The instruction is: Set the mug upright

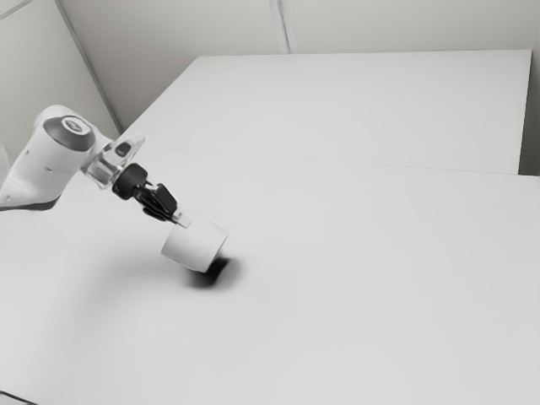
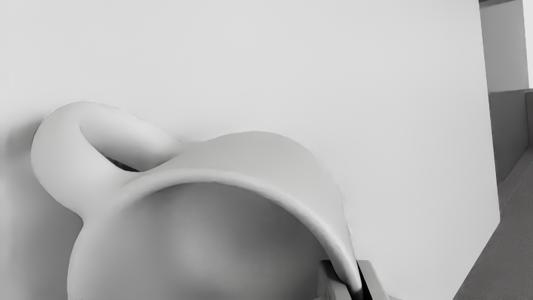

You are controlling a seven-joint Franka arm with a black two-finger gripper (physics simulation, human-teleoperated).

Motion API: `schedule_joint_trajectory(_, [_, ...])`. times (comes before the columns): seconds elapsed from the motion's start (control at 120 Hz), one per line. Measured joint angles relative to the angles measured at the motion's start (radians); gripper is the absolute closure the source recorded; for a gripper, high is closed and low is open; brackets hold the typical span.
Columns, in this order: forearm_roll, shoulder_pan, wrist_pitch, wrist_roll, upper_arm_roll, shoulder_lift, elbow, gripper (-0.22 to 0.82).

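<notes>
Mug [image 1: 192,244] in the grip of the jaws, tilted, mouth toward the gripper [image 1: 182,220] and base slanting down and away from it, just above or against the table [image 1: 380,278]; contact impossible to tell for sure. Jaws closed on one side of the rim [image 2: 204,175], one finger [image 2: 333,287] inside the wall, the other [image 2: 372,277] outside. Handle [image 2: 56,162] out from the wall, well along the rim from the pinch and apart from the fingers. Step in hand, by the look of it: turning the base under the mouth. To do it well, tip the wrist slowly toward jaws pointing straight down, swinging the base in beneath them, with a little height in hand to spare the lower edge a scrape. Mind the thin pinch: off-centre, so likely to let the mug pivot or sag between the pads under a quick turn or a hard knock. Hold the squeeze firm throughout. Leave room for the handle too, lest it catch first. Once level below the jaws, lower gently until flat contact all round the base, not just at one edge; only then part the jaws, and back straight up without dragging the rim.
</notes>
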Motion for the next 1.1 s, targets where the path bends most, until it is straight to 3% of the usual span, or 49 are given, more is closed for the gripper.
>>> schedule_joint_trajectory(0.275, [0.501,-0.032,0.169,-0.191,-0.166,-0.073,0.021,0.79])
schedule_joint_trajectory(0.567, [0.757,-0.121,0.408,-0.34,-0.213,-0.105,-0.127,0.79])
schedule_joint_trajectory(0.825, [0.821,-0.202,0.555,-0.431,-0.217,-0.111,-0.221,0.79])
schedule_joint_trajectory(1.1, [0.818,-0.23,0.597,-0.485,-0.218,-0.11,-0.237,0.27])
